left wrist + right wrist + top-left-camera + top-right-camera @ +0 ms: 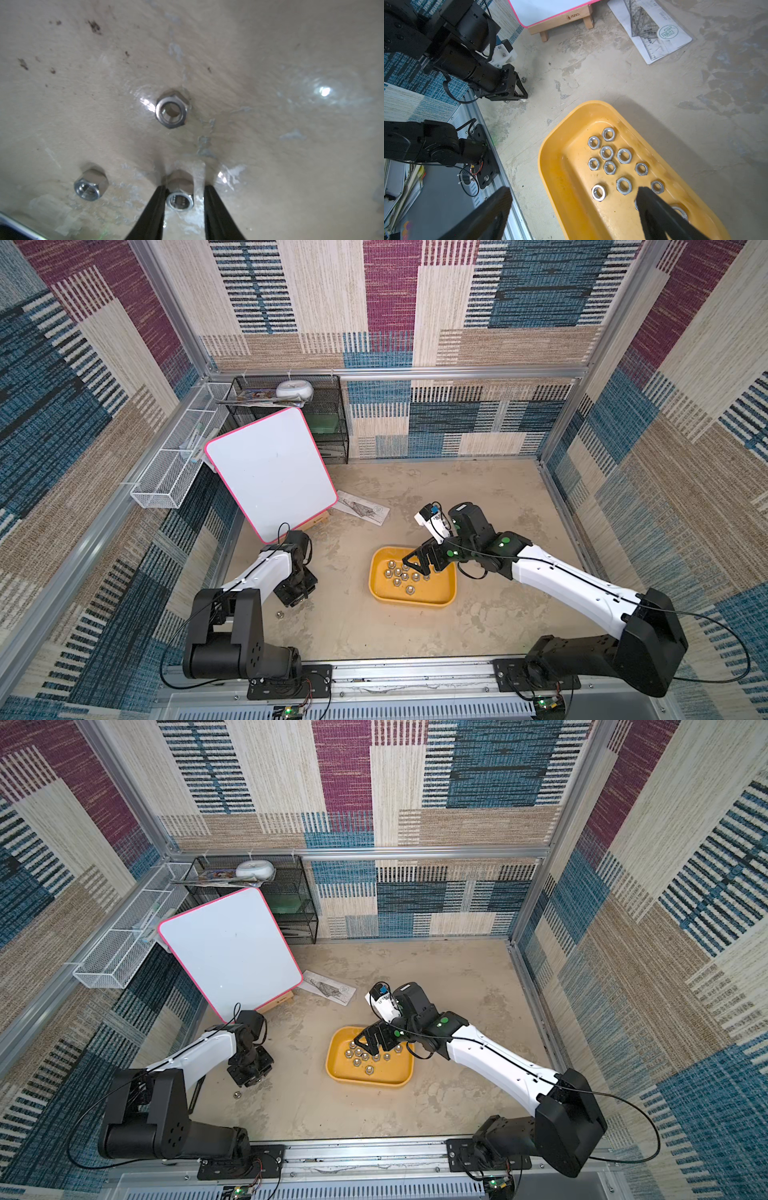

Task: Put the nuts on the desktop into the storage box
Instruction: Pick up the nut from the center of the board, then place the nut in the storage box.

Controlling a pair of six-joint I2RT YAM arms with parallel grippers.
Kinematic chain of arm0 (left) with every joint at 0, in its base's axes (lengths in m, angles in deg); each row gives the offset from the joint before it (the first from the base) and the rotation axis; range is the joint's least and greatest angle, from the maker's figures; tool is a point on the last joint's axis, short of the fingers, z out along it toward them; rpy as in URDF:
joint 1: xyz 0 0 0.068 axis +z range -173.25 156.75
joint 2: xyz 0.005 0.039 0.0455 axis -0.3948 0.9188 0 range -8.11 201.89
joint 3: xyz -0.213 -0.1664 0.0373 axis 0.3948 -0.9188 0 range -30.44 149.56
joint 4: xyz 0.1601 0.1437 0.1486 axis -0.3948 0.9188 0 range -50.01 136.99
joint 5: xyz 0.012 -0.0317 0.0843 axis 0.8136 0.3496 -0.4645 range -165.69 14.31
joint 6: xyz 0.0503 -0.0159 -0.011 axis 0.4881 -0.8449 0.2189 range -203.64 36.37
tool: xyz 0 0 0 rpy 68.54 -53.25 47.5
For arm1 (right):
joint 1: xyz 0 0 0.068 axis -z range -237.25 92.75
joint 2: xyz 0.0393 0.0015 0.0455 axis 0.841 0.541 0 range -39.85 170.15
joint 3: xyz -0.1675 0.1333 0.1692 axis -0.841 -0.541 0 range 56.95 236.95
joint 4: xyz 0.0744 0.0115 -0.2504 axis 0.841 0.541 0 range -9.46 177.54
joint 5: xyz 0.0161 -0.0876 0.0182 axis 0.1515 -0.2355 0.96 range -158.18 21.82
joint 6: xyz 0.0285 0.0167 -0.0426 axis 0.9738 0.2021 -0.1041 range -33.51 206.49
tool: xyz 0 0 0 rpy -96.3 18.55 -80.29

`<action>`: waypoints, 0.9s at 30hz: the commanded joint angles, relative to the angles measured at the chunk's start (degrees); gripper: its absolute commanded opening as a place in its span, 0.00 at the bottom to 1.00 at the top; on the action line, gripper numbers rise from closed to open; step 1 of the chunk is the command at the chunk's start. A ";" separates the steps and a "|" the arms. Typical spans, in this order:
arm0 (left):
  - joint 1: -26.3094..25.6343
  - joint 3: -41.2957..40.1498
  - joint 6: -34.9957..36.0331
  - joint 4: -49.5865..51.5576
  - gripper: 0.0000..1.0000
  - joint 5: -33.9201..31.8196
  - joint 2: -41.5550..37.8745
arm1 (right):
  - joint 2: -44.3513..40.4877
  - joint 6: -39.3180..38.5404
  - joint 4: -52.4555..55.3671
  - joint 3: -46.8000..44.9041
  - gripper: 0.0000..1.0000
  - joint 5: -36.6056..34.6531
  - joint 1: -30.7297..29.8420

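Three silver nuts lie on the beige desktop (270,62) in the left wrist view: one ahead (172,111), one to the side (90,188), and one (180,199) between the fingers of my left gripper (185,188). That gripper is narrowly open. One finger touches the nut, and a gap shows at the other finger. In both top views it points down at the desktop (296,599) (249,1078), with a loose nut (279,615) (237,1095) beside it. The mustard storage box (409,600) (556,166) holds several nuts (607,152). My right gripper (415,568) (574,191) hangs wide open and empty above the box.
A pink-edged whiteboard (270,472) on a wooden stand leans at the back left. A paper sheet with a ruler (363,509) lies beside it. A black mesh shelf (324,414) and a white wire basket (178,456) line the back-left walls. A metal rail (415,672) runs along the front.
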 commanded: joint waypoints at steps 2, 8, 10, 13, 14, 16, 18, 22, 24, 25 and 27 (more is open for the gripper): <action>0.20 -0.36 0.04 0.60 0.26 -1.10 -1.10 | -0.07 0.08 0.07 0.34 0.99 -0.49 -0.17; -0.22 0.76 -1.23 3.54 0.21 -0.23 -5.60 | -0.64 0.52 0.17 0.02 0.99 -0.92 -0.34; -0.80 1.57 -1.85 5.02 0.21 0.40 -7.55 | -0.92 0.20 0.92 -0.08 0.99 -1.47 -0.30; -1.97 3.14 -2.94 6.64 0.21 0.79 -10.39 | -1.60 -0.24 1.52 -0.93 0.99 -2.73 -0.31; -2.41 3.65 -3.47 6.92 0.22 1.18 -11.02 | -1.98 -0.27 1.61 -1.26 0.99 -3.06 -0.30; -3.94 5.25 -4.58 7.35 0.23 2.15 -12.13 | -2.81 -0.21 1.75 -2.06 0.99 -3.65 -0.30; -6.44 7.26 -6.08 7.79 0.23 2.17 -12.43 | -3.73 0.05 2.08 -2.63 0.99 -4.40 -0.23; -14.23 12.67 -8.76 8.94 0.23 0.20 -10.58 | -5.35 0.09 3.36 -3.52 0.99 -6.59 -0.25; -18.28 15.85 -9.75 9.10 0.23 -0.48 -8.18 | -6.50 0.49 4.03 -3.95 0.99 -7.96 -0.25; -20.33 17.61 -10.18 9.22 0.23 -0.60 -6.55 | -7.30 1.18 4.08 -4.39 0.99 -8.69 -0.23; -24.05 21.05 -10.85 9.23 0.23 -0.83 -3.32 | -9.15 2.81 3.77 -5.56 0.99 -10.36 -0.28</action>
